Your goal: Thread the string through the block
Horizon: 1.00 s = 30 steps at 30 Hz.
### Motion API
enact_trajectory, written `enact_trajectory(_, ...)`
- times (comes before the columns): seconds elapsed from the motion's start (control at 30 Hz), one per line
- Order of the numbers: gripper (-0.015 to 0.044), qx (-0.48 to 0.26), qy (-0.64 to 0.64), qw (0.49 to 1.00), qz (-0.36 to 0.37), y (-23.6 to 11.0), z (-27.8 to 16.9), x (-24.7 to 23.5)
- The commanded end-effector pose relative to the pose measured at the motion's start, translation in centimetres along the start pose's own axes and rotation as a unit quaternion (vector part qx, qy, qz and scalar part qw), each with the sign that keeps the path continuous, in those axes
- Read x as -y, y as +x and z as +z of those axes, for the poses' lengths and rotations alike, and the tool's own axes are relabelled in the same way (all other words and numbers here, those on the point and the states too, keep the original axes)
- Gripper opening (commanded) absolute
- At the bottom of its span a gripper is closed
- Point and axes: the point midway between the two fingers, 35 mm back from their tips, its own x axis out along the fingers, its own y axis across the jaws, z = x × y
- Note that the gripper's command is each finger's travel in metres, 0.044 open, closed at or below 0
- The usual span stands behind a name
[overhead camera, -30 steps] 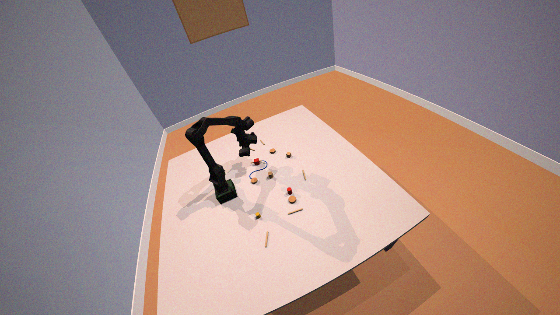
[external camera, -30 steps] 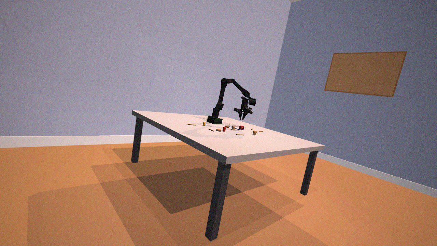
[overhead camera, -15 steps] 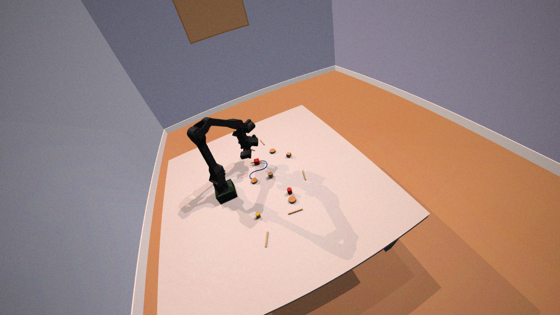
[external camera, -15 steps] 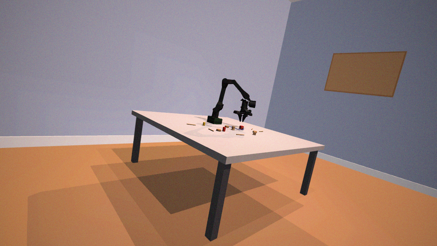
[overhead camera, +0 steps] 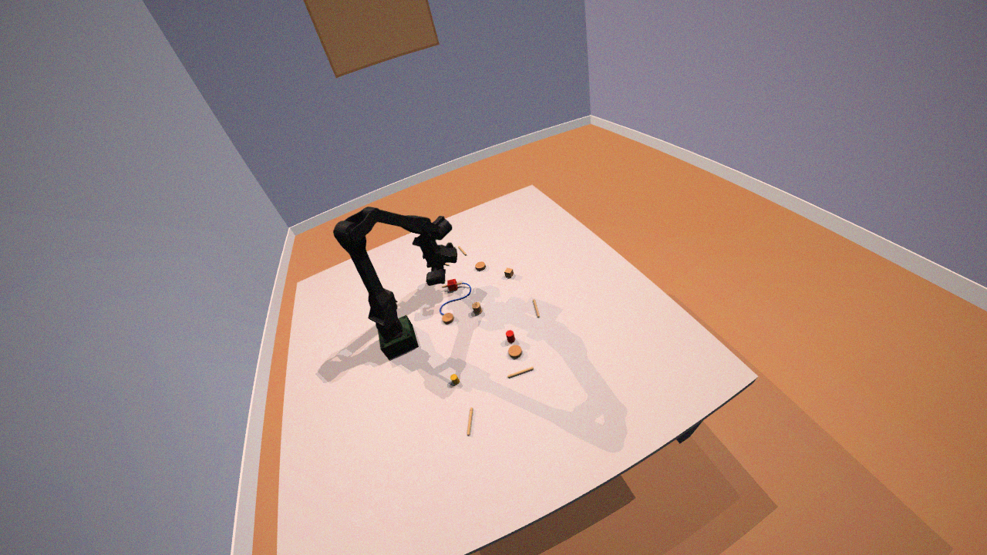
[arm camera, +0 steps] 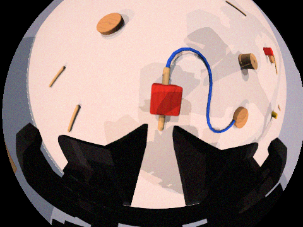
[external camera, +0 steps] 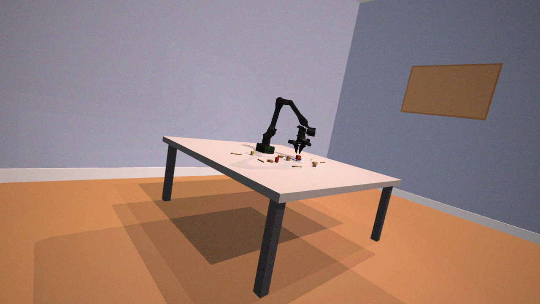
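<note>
The red block (arm camera: 166,98) (overhead camera: 452,283) (external camera: 298,156) sits on the table with the thin stick (arm camera: 166,75) lying through its hole. One end of the stick pokes out on the far side, and its near tip pokes out towards the fingers. The blue string (arm camera: 209,88) (overhead camera: 459,297) curves from the stick's far end to the round wooden button (arm camera: 241,117) (overhead camera: 447,317). My gripper (arm camera: 160,128) (overhead camera: 434,279) (external camera: 300,151) hangs low, just short of the stick's near tip. Its fingers stand partly apart with nothing between them.
A wooden disc (arm camera: 110,24) (overhead camera: 480,265), a small cube (overhead camera: 508,272), a spool (arm camera: 247,62) (overhead camera: 476,307), a red cylinder (overhead camera: 510,336) and a second disc (overhead camera: 514,351) lie around. Loose sticks (arm camera: 74,118) (arm camera: 57,77) (overhead camera: 534,307) (overhead camera: 520,372) are scattered. The arm's base (overhead camera: 398,338) stands at the left.
</note>
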Motion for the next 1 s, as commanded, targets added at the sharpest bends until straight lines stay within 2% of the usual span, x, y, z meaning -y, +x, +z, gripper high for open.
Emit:
enact_trajectory(0.0,0.0125,-0.002,0.002,1.0,0.0,0.7,-0.1,0.1)
enact_trajectory(0.67,0.0125,-0.002,0.002,1.0,0.0,3.4,-0.3,0.3)
enact_trajectory(0.83,0.0,-0.001,0.0,1.0,-0.001,3.2,-0.3,0.3)
enact_trajectory(0.97,0.0,-0.001,0.0,1.0,-0.001,3.2,-0.3,0.3)
